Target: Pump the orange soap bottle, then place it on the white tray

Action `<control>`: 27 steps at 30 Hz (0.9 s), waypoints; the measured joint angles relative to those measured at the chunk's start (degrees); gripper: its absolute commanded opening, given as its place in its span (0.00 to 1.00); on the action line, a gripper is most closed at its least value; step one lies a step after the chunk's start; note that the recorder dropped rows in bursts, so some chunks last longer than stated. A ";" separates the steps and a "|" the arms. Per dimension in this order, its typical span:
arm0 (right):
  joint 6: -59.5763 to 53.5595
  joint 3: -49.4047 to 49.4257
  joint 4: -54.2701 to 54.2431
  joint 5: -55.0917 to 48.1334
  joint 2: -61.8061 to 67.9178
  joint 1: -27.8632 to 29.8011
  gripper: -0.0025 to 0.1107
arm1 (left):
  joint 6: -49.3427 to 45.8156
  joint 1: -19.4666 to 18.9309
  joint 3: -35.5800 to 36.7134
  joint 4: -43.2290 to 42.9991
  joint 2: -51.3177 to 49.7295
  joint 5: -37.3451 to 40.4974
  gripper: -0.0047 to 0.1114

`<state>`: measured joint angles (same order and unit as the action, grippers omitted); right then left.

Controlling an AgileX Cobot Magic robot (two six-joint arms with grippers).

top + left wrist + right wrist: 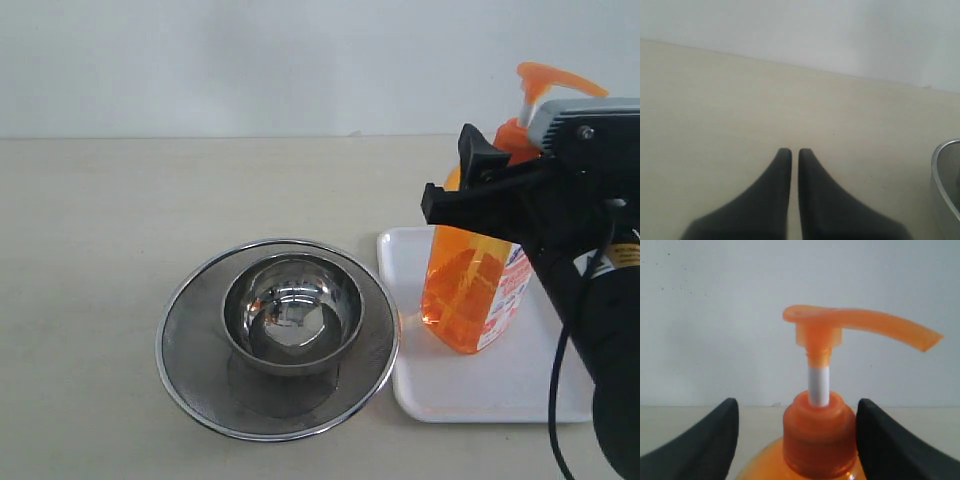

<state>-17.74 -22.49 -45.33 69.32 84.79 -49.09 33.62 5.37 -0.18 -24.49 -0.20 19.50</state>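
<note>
On the white tray (480, 400), right gripper (797, 402) sits wide around the orange soap bottle (470, 300); grip unclear. Left gripper (791, 152) closed, empty.

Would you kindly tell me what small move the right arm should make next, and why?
Probably ease the right end effector closed. The tall translucent orange soap bottle appears to rest, slightly tilted, with its base on the flat white rectangular plastic tray. The black fingers flank its neck, though whether they actually grip it cannot be told, so a slow closing seems safest.
</note>
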 measured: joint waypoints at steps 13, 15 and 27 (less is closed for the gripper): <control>1.09 -1.57 -2.24 2.88 4.85 1.80 0.22 | 0.00 0.00 0.00 0.00 0.00 0.00 0.08; 0.84 -1.57 -2.44 3.43 4.97 2.03 0.05 | 0.00 0.00 0.00 0.00 0.00 0.00 0.08; -1.80 -1.57 0.25 0.16 2.64 2.16 0.02 | 0.00 0.00 0.00 0.00 0.00 0.00 0.08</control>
<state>-19.54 -24.06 -45.08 69.48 87.43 -46.94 33.62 5.37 -0.18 -24.49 -0.20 19.50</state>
